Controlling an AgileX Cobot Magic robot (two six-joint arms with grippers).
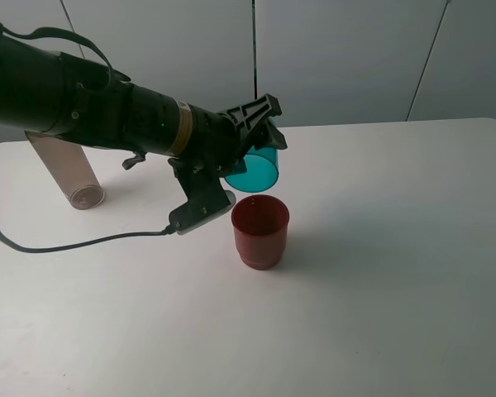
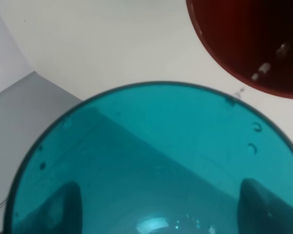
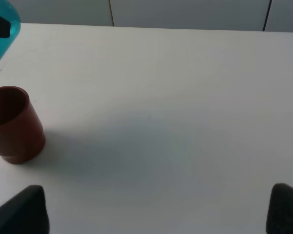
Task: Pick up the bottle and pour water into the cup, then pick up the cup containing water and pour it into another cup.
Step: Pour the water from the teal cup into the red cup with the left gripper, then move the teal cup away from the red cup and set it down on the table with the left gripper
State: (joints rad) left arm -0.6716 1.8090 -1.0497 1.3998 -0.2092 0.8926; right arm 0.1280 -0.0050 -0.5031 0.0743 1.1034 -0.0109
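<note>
Teal cup [image 1: 256, 169] lies tipped, mouth angled down toward red cup [image 1: 260, 231].

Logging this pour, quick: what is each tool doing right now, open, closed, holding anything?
Left tool: closed on the teal cup, tipped over the red cup.
Right tool: open, holding nothing, above bare table.

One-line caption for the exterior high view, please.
Left gripper tips the teal cup over the upright red cup; the bottle stands to the left on the white table.
</note>
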